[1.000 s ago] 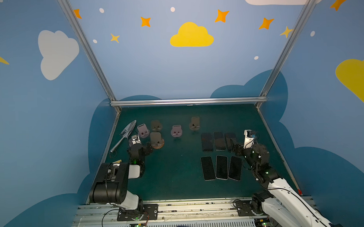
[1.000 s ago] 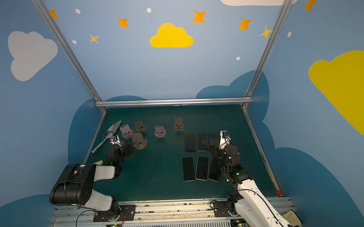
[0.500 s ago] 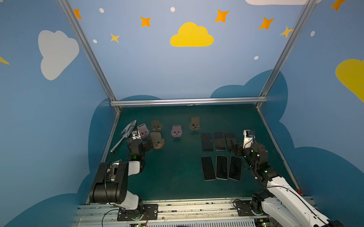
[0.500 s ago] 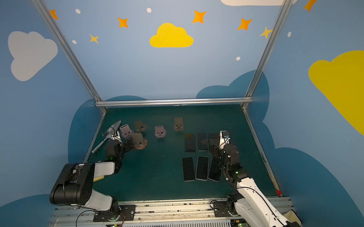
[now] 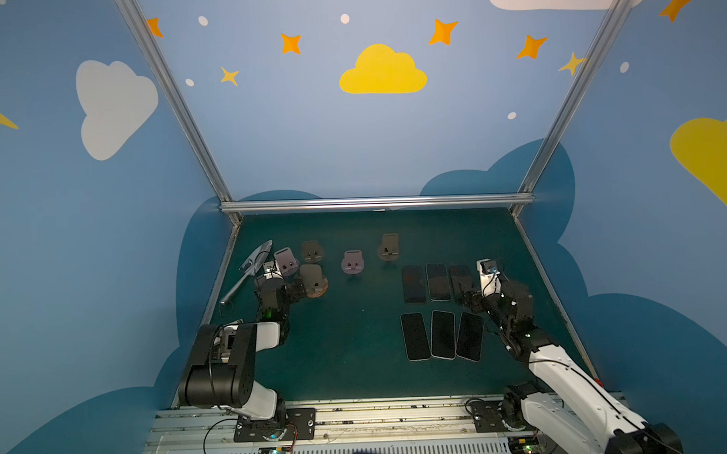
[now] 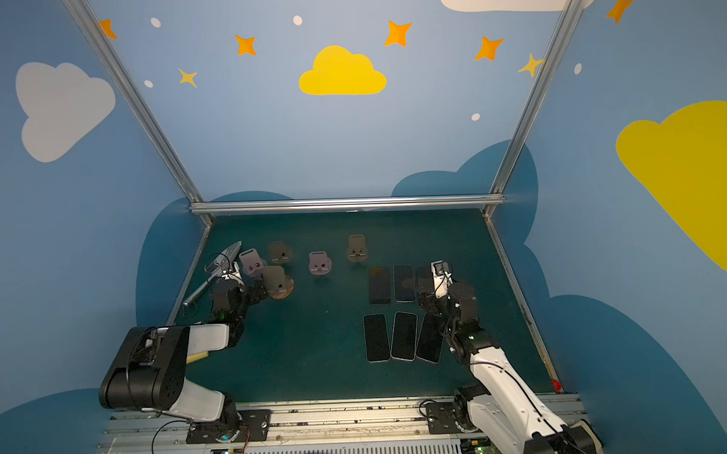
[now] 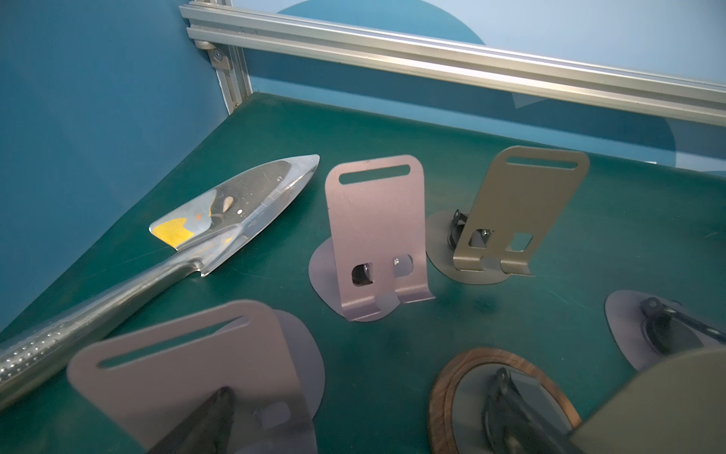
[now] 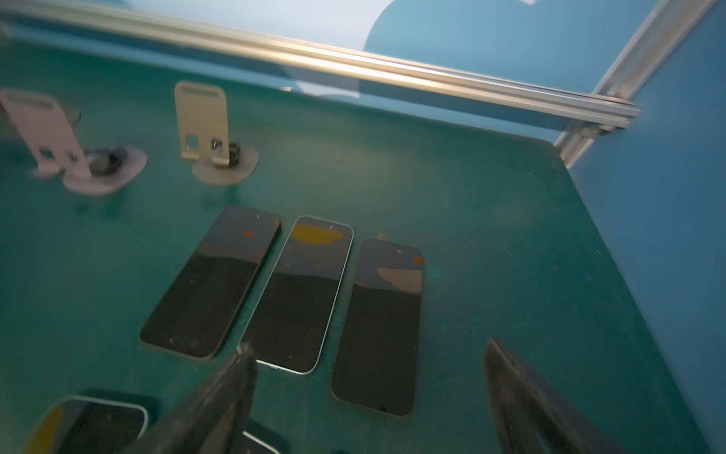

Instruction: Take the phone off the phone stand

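Back row of phones (image 5: 438, 282) and front row of phones (image 5: 442, 334): three each, flat on the green table (image 5: 358, 361), to the right of the stands (image 5: 352, 261). Left gripper (image 5: 299, 288): jaws wide open, holds nothing, sits just beside the stand with the wood base (image 5: 314, 281), near a shiny shovel (image 5: 251, 269). Right gripper (image 8: 367, 346): jaws wide open too, grips nothing, hangs over the back row.

A trowel (image 5: 257, 258) and pink stand (image 5: 285, 260) crowd the left of the wooden-based stand (image 5: 312, 275). Right of it, a pink stand and a brown stand come before the phones (image 5: 437, 281).
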Controlling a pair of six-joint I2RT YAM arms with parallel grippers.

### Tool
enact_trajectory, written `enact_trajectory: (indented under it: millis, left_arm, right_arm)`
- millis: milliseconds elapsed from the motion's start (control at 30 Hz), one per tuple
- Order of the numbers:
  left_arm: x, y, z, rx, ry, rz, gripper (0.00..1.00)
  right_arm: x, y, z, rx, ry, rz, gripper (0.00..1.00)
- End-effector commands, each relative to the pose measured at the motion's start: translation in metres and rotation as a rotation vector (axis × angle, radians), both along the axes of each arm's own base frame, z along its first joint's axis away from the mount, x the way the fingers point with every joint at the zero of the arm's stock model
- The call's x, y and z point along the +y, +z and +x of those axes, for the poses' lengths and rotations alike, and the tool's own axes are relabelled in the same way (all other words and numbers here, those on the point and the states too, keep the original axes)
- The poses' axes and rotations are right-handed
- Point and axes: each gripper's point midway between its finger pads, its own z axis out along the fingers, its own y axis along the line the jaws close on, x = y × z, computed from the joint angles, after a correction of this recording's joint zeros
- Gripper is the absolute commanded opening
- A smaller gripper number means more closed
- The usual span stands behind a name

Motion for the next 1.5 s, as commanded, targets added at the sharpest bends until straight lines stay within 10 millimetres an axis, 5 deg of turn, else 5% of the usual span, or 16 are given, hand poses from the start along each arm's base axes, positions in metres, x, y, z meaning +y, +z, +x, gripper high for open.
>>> enact_trajectory:
  millis: [0, 133, 433, 733, 1467]
  left_arm:
    - [0.001, -0.002, 0.000, 0.009, 0.000, 0.002, 1.00]
    - [0.001, -0.002, 0.000, 0.008, -0.001, 0.002, 1.00]
    - [0.001, -0.002, 0.000, 0.008, -0.001, 0.002, 1.00]
    - [0.001, -0.003, 0.000, 0.010, 0.000, 0.002, 1.00]
    - [0.001, -0.003, 0.000, 0.010, 0.000, 0.002, 1.00]
  right_arm:
    - [0.012, -0.014, 0.011, -0.039, 0.093, -0.021, 0.90]
    - [0.018, -0.042, 0.016, -0.061, 0.134, -0.038, 0.90]
    - [-0.010, -0.048, 0.030, -0.130, -0.022, -0.018, 0.90]
    - [-0.044, -0.065, 0.072, 0.176, -0.203, 0.112, 0.90]
    - [-0.054, -0.066, 0.073, 0.211, -0.217, 0.208, 0.90]
